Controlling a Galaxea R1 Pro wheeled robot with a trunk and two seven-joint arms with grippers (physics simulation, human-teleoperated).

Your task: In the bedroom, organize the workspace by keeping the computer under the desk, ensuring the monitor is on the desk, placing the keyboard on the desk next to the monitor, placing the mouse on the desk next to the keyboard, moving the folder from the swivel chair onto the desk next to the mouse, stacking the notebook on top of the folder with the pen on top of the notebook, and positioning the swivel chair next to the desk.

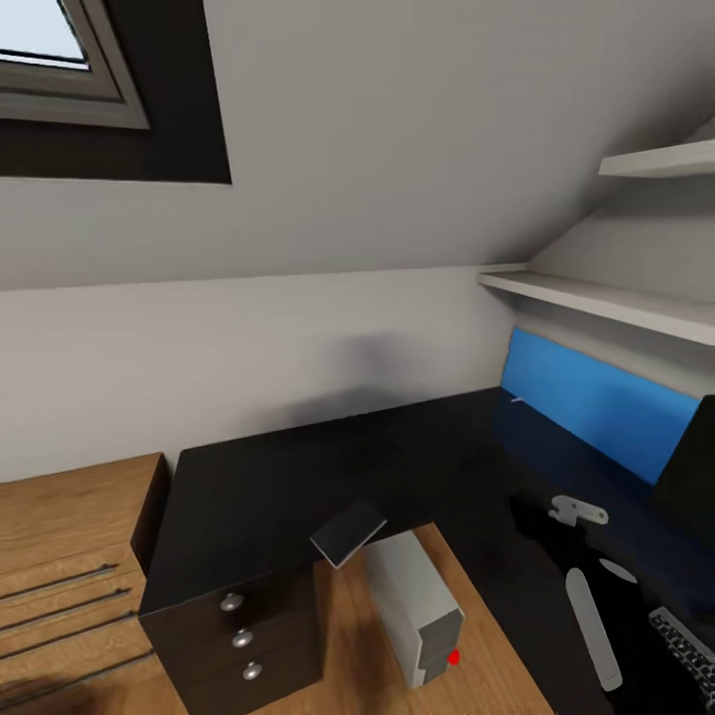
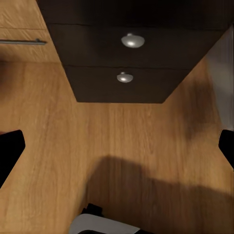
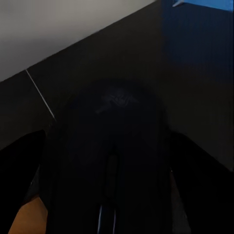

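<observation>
We note a black, faintly glossy table [image 1: 298,467] that mirrors the blue panel [image 1: 596,402], itself smooth and matt. Warm wood-grain floor [image 2: 73,146], satin finish. Dark matt drawer unit [image 1: 248,636] with round brushed-metal knobs [image 2: 132,40]. Grey plastic computer tower [image 1: 412,606], smooth. In the right wrist view, a black matt plastic mouse [image 3: 109,161] bearing a faint logo. White shelves [image 1: 606,298], matt paint.

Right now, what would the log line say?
right gripper: shut on mouse, above desk | left gripper: open, over floor | computer: under desk
</observation>
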